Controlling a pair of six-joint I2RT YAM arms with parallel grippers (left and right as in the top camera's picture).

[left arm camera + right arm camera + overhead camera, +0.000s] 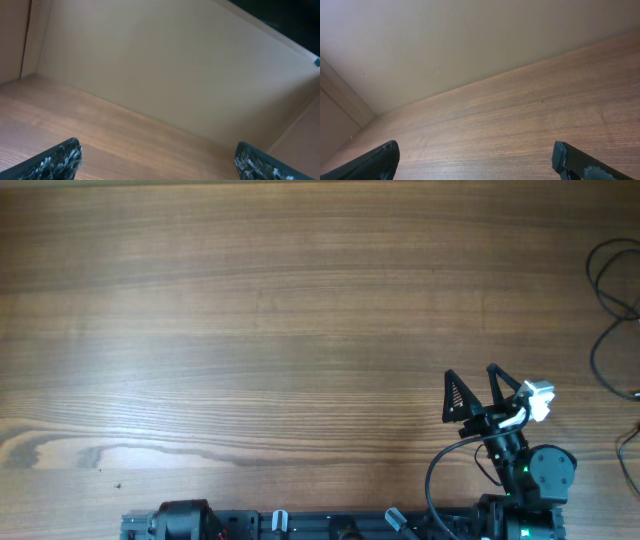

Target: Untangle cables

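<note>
The cables [612, 278] are thin black cords looping at the far right edge of the wooden table [300, 330] in the overhead view, partly cut off by the frame; their plug ends do not show. My right gripper [476, 386] is open and empty near the front right, well to the left of and nearer the front than the cables. In the right wrist view its fingers [475, 157] are wide apart over bare wood. My left gripper [157, 155] is open and empty in the left wrist view; in the overhead view only its arm base [185, 520] shows.
A pale wall [175, 65] stands behind the table in both wrist views. The arm mounts run along the front edge [350, 525]. A thick black arm cable [432, 480] loops beside the right arm base.
</note>
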